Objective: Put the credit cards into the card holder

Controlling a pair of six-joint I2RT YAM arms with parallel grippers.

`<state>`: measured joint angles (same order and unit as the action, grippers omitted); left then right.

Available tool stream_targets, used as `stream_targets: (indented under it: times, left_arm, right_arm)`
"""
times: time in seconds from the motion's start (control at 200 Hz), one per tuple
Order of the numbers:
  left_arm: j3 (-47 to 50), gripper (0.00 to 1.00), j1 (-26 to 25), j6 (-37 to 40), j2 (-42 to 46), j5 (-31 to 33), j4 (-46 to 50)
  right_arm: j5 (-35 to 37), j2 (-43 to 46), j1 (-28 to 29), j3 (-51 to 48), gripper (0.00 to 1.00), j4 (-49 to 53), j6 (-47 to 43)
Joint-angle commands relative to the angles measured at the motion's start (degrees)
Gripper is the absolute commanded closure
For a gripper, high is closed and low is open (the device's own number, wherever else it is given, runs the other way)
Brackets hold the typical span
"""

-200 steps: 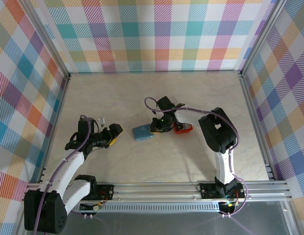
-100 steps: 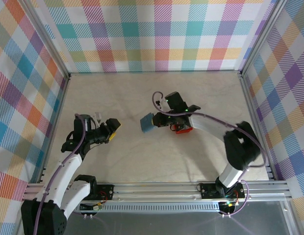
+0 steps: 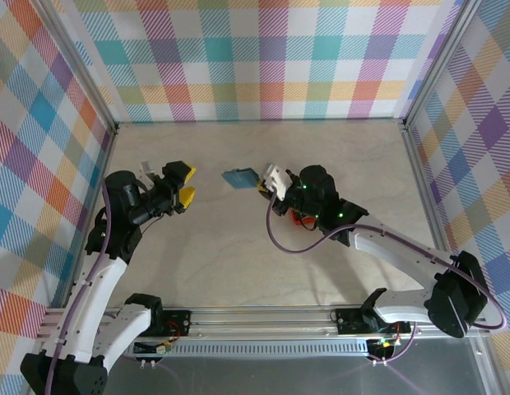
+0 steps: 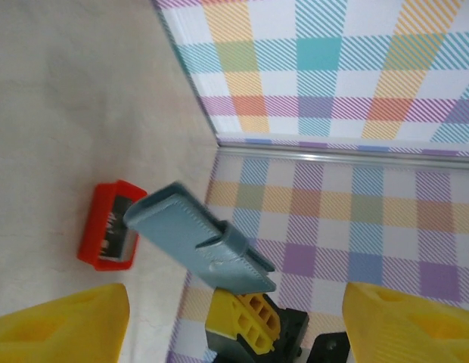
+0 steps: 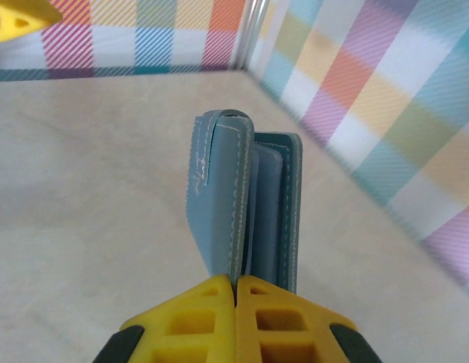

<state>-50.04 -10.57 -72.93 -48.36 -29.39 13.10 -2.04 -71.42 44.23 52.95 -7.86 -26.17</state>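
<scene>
The blue card holder (image 3: 238,176) hangs above the table, folded, with my right gripper (image 3: 261,184) shut on one flap of it. In the right wrist view the card holder (image 5: 242,197) stands edge-on above my closed fingertips (image 5: 236,283); only the left flap is pinched. My left gripper (image 3: 186,183) is open a short way to the left of the holder and faces it. In the left wrist view the card holder (image 4: 197,242) floats between my yellow fingers (image 4: 64,325). The credit cards (image 4: 113,225) look like dark flat pieces in the red tray (image 4: 98,257).
The red tray (image 3: 303,219) sits on the table, partly under my right arm. Checked walls (image 3: 255,58) and metal frame rails (image 3: 419,164) close in the back and both sides. Bare tabletop (image 3: 222,255) lies in front of both grippers.
My right gripper has lifted the card holder off the table and carried it toward the back. My left arm has risen and moved back, its open gripper now level with the holder.
</scene>
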Motion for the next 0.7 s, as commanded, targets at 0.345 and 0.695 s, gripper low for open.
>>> stream_targets:
  times: [0.345, 0.695]
  left_arm:
    - [-4.76, 0.24, -13.05, -15.28, -5.7, -0.11, -12.87]
    - [-6.35, 0.26, -16.06, -13.74, -7.25, -0.03, -5.33]
  right_arm:
    - [6.16, 4.0, 7.31, -2.7, 1.0, -15.13, -30.32]
    - [12.54, 2.82, 11.3, -3.3, 1.0, -19.44, -36.3]
